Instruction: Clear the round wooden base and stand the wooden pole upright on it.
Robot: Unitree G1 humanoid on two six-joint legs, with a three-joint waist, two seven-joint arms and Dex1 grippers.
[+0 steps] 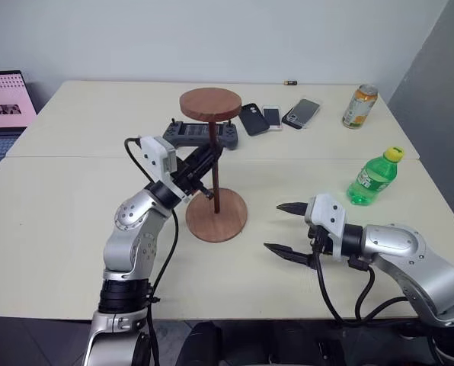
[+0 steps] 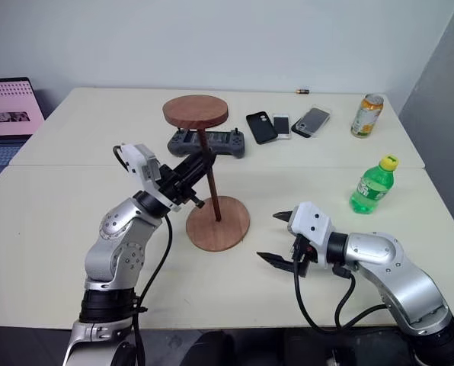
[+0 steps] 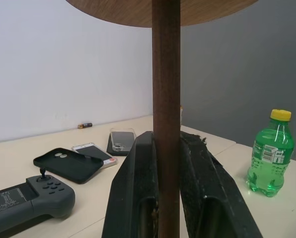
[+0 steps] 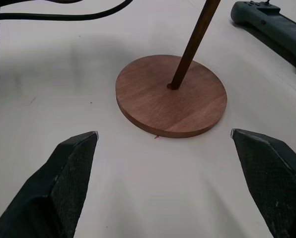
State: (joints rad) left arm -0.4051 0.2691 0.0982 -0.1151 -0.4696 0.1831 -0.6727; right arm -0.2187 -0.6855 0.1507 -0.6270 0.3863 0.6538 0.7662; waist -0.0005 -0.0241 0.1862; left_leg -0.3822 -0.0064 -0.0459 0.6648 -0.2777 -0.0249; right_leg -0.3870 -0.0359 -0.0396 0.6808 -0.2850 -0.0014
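Wooden pole [image 1: 214, 164], clamped in left end effector [image 1: 202, 169], stands in round wooden base [image 1: 215, 216]; right end effector [image 1: 283, 227] gapes beside.

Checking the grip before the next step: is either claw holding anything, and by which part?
The left claw is shut on the long dark-brown wooden pole, gripping its shaft above midway. The right claw is open, holding nothing.

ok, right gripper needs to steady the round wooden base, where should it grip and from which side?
Grip the round wooden base by its thin outer edge, coming in low along the table from the robot's right, where the open right gripper already faces it. The disc lies flat, the wooden pole fills its centre hole, and the left gripper holds that pole from the other side.
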